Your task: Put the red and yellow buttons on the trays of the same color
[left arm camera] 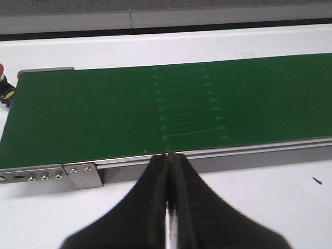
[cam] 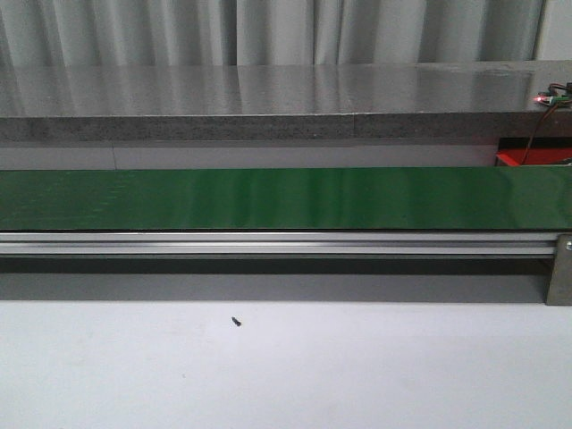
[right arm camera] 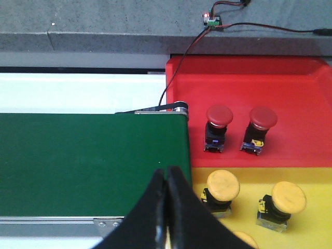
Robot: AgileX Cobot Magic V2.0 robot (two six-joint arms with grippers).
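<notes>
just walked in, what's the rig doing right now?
Nothing is being handled. Both the left gripper and the right gripper have their jaws shut and empty over the near edge of the green conveyor belt, which carries no buttons. In the right wrist view, two red buttons sit on the red tray and at least two yellow buttons sit on the yellow tray.

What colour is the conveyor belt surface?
Dark green conveyor belt, clearest in the left wrist view.
</notes>
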